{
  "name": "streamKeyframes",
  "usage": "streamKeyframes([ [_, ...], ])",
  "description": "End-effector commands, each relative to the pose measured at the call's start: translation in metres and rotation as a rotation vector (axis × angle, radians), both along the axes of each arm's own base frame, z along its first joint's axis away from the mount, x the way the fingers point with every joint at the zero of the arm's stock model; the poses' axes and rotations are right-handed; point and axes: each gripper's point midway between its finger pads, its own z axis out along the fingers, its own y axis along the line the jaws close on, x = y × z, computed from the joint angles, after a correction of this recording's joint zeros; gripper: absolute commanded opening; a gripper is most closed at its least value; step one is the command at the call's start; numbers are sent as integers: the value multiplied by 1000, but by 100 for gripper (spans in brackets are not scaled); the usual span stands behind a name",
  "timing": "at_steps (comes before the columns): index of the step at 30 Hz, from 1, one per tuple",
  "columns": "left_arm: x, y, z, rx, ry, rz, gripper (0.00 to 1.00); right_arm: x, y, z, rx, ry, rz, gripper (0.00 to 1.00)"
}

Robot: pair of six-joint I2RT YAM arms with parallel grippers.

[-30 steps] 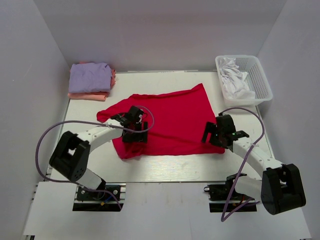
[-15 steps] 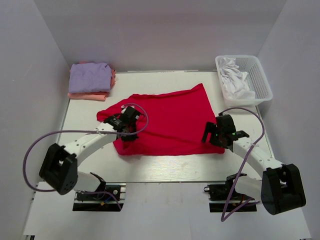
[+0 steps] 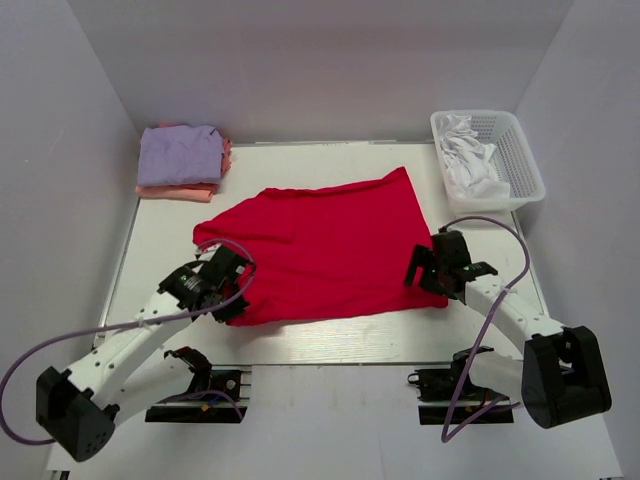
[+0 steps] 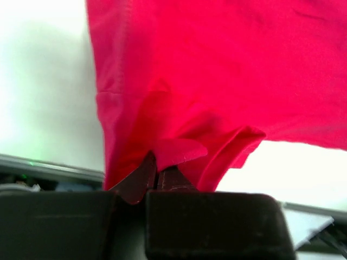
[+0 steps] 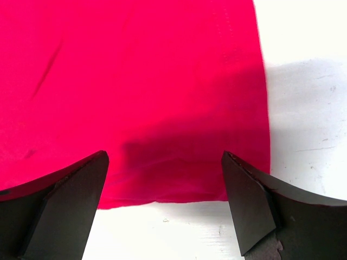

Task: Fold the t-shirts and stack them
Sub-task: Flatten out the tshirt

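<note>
A large red t-shirt lies spread across the middle of the table. My left gripper is at the shirt's near left corner, shut on a fold of the red fabric; the jaws meet with cloth bunched between them. My right gripper hovers over the shirt's near right corner. Its fingers stand wide apart above the red hem, touching nothing. A folded lavender t-shirt rests on a salmon-pink t-shirt at the back left.
A white lattice basket with white cloth inside stands at the back right. White walls enclose the table on three sides. Bare table runs along the near edge in front of the shirt.
My left gripper closed on the red shirt and drew back toward the near left, dragging that corner with it. The right gripper stayed open in place.
</note>
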Motion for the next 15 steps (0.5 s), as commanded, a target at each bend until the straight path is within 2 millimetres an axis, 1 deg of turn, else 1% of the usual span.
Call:
streamKeyframes([
  [1,-15,-6,1,-85,38,34,6,-2,-7,-5,-27,15,-41,90],
  [2,-18,-6,4,-87,49,31,6,-2,-6,-4,-24,14,-46,90],
  [3,-26,-1,3,-60,88,34,6,-1,-8,-4,-26,9,-59,90],
  [6,-48,3,-2,-11,227,18,11,-1,-9,-5,-22,10,-71,90],
  [9,-67,8,-10,15,324,-19,12,-2,-8,-9,-23,21,-74,90],
  [10,-66,2,-12,-14,321,-58,12,-2,-10,-9,-23,21,-80,90],
  [11,-75,-8,-11,-81,350,-102,12,-2,-10,-9,-27,23,-77,90],
  [12,-76,-12,-9,-105,339,-134,12,-1,-10,-9,-30,25,-80,90],
  [13,-81,-18,-6,-159,340,-166,12,-2,-10,-9,-32,27,-77,90],
  [14,-82,-20,-4,-177,333,-172,18,0,-11,-8,-37,22,-77,90],
  [15,-83,-21,-2,-187,327,-185,27,-1,-12,-9,-42,28,-77,90],
])
